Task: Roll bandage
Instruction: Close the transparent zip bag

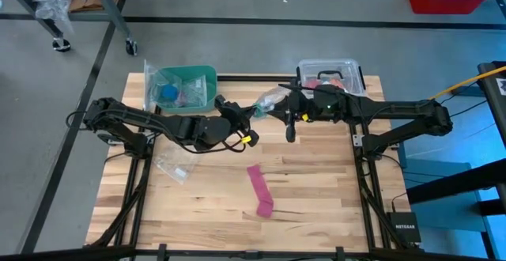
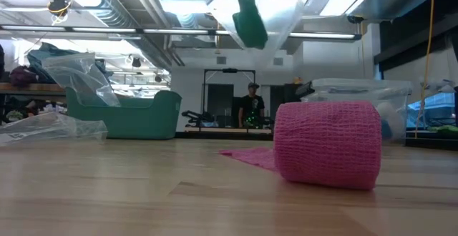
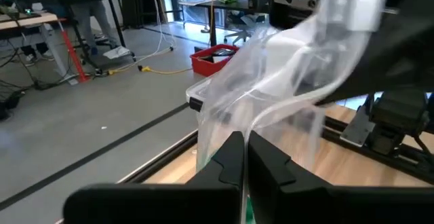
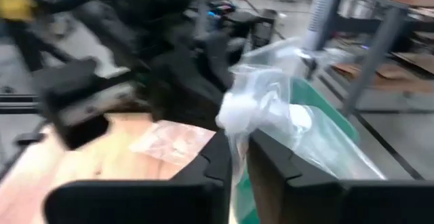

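The teal-green bandage [image 2: 249, 20] sits inside a clear plastic bag [image 1: 269, 100] held in the air over the table's far middle. It shows as a dark green lump high in the low view. My left gripper [image 1: 254, 111] and my right gripper [image 1: 286, 104] are both shut on this bag, facing each other from left and right. A narrower pink strip [image 1: 259, 186] lies on the table, its near end rolled up [image 2: 328, 144]. My left gripper pinches the clear bag's film [image 3: 239, 137] between its two shut fingers, coming from the table's left. The bag is lifted clear and billows out beyond the fingertips. My right gripper pinches a bunched bit of the bag's film [image 4: 237, 123] between its two shut fingers, coming from the table's right. The bag is clear of the table.
A teal bin [image 1: 199, 77] with bags in it stands at the far left. A clear lidded box [image 1: 348, 65] stands at the far right. An empty clear bag [image 1: 175, 164] lies on the wood at the left. The pink strip lies near the middle front.
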You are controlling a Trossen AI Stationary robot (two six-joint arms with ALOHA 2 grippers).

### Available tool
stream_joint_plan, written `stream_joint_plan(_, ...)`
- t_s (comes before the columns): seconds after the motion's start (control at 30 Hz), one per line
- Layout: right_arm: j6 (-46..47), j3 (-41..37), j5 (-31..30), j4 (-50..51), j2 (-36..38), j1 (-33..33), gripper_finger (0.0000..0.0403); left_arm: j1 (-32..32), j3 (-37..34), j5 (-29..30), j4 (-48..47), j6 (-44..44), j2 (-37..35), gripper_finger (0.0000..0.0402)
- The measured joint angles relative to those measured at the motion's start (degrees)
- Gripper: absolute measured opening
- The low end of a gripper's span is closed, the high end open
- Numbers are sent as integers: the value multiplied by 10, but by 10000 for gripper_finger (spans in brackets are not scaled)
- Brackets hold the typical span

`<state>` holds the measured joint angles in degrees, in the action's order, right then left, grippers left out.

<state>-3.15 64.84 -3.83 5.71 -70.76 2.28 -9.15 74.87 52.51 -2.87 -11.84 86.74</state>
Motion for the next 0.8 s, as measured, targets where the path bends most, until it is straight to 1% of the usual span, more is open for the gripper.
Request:
stream_joint_plan(0.23,-6,0,96,-58,0,0,104,0,0,0,1,9,0,1)
stream_joint_plan(0.3,-6,0,108,-66,0,0,122,0,0,0,0,14,0,0)
stream_joint_plan(0.43,-6,0,110,-60,0,0,148,0,0,1,-1,28,0,0)
stream_joint_plan(0.53,-19,0,110,-56,2,0,155,-4,0,1,-7,35,-2,0)
stream_joint_plan(0.6,-32,0,114,-52,5,0,156,-8,0,1,-30,35,-8,0)
stream_joint_plan(0.73,-36,0,147,-35,19,0,154,-20,0,0,-91,22,-21,0)
stream_joint_plan(0.8,-50,0,155,-21,27,0,154,-27,0,0,-105,22,-25,0)
